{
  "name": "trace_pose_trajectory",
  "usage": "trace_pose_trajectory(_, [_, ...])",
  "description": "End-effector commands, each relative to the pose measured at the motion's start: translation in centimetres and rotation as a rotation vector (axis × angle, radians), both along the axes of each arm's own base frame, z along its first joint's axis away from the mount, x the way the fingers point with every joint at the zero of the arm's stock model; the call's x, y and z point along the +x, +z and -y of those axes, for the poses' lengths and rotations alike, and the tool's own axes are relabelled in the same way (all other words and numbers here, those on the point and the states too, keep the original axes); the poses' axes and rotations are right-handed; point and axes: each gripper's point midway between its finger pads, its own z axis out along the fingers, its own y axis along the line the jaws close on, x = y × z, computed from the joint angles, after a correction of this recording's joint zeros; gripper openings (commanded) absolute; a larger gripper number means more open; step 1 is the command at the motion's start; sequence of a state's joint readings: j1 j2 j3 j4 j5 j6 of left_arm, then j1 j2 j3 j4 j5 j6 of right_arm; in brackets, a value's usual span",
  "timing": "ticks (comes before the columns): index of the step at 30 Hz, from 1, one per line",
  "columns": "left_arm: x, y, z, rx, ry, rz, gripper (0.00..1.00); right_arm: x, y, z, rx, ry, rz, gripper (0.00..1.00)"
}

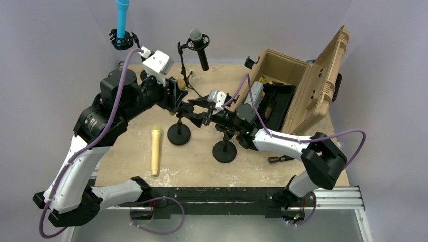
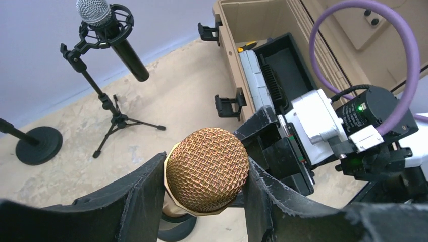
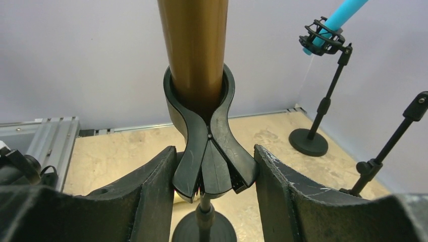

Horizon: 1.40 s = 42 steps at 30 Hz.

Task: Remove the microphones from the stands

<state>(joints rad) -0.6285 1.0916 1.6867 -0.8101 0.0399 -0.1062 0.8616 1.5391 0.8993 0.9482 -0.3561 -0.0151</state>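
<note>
A gold microphone stands upright in the black spring clip (image 3: 208, 146) of a round-based stand (image 1: 178, 135). Its mesh head (image 2: 207, 169) fills the left wrist view and its smooth body (image 3: 197, 45) rises out of the clip in the right wrist view. My left gripper (image 2: 206, 184) is shut on the mesh head, one finger pressed against each side. My right gripper (image 3: 213, 176) is shut on the clip's two lower handles, just above the stand's post. In the top view the two grippers meet at mid-table, the left (image 1: 176, 98) beside the right (image 1: 204, 115).
A second gold microphone (image 1: 155, 151) lies loose on the table at front left. A black microphone on a tripod (image 1: 199, 48) and a blue one in a shock mount (image 1: 121, 20) stand at the back. Another round stand base (image 1: 225, 151) and an open tan case (image 1: 303, 85) are to the right.
</note>
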Motion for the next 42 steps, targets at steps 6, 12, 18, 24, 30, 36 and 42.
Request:
trace_pose_trajectory(6, [-2.5,4.4,2.6,-0.141,-0.082,0.134,0.0,2.2,-1.3,1.7,-0.001,-0.157,-0.196,0.0])
trace_pose_trajectory(12, [-1.6,3.0,1.1,-0.159,0.013,0.152,0.19,1.0,0.1,1.9,0.023,-0.138,-0.171,0.0])
trace_pose_trajectory(18, [-0.7,1.2,0.8,-0.13,0.073,0.092,0.75,0.6,-0.6,2.0,-0.024,-0.121,-0.164,0.0])
trace_pose_trajectory(24, [-0.8,0.1,0.5,-0.063,0.055,0.121,0.97,0.0,-0.5,1.6,-0.037,-0.083,-0.148,0.0])
trace_pose_trajectory(30, [-0.3,-0.7,2.4,0.022,-0.051,0.154,0.98,0.1,-0.2,1.3,-0.03,-0.074,-0.147,0.0])
trace_pose_trajectory(36, [-0.4,-1.7,4.8,0.06,-0.21,0.228,1.0,0.4,0.0,0.8,-0.041,-0.075,-0.139,0.0])
trace_pose_trajectory(42, [2.9,-1.7,5.4,0.098,-0.126,0.26,0.94,0.6,0.5,0.7,-0.033,-0.077,-0.134,0.0])
